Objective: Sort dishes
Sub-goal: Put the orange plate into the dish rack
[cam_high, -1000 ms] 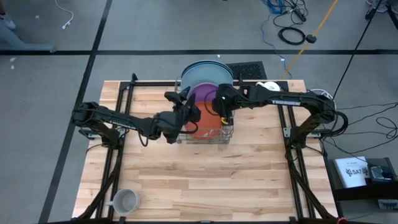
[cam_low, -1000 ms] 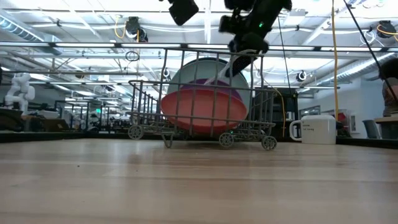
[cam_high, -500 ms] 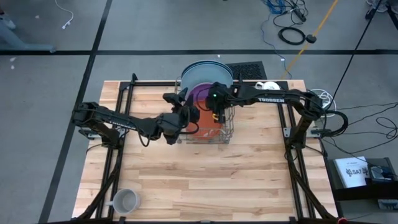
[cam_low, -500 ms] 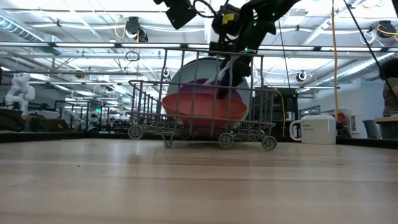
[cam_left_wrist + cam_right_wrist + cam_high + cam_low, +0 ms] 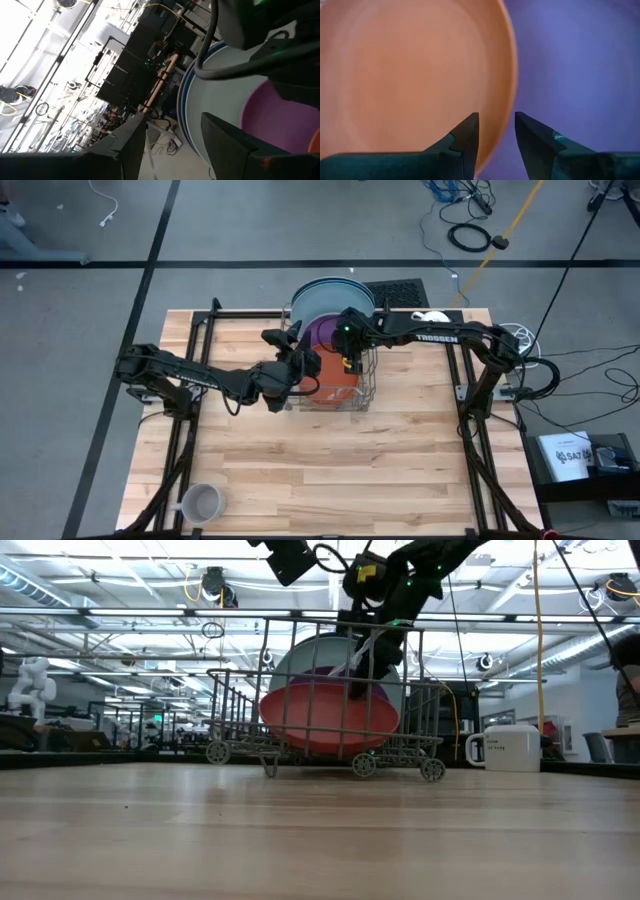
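From overhead I have the wire dish rack (image 5: pixel 335 385) sitting toward the 12 o'clock side of the wooden table (image 5: pixel 330 470), with both arms reaching in over it. The plates stand on edge in the rack: the orange plate (image 5: pixel 335 375) nearest the table's middle, the purple plate (image 5: pixel 325 332) behind it, then the large grey plate (image 5: pixel 322 302), and a dark blue rim (image 5: pixel 345 282) showing at the back toward 12 o'clock.

My right gripper (image 5: pixel 350 358) comes in from 3 o'clock and sits down among the plates. Through its wrist camera the two fingers (image 5: pixel 467 135) stand apart with a narrow gap, and the curved edge of the orange plate runs right into that gap, orange face on one side, purple plate on the other. I cannot tell from here whether the fingers already touch the rim. In the low view the gripper (image 5: pixel 365 650) hangs inside the rack's upper wires, just above the orange plate (image 5: pixel 328 715).

My left gripper (image 5: pixel 297 368) reaches in from 9 o'clock and hangs high above the rack's left side, well over the plates. Its wrist view shows the fingers (image 5: pixel 227 145) spread with nothing between them, looking past the grey and purple plates.

Room to move: the whole 6 o'clock half of the table is bare wood, apart from a grey mug (image 5: pixel 200 503) near the 7 o'clock corner. A white mug (image 5: pixel 510 748) stands just right of the rack at about 1 o'clock.
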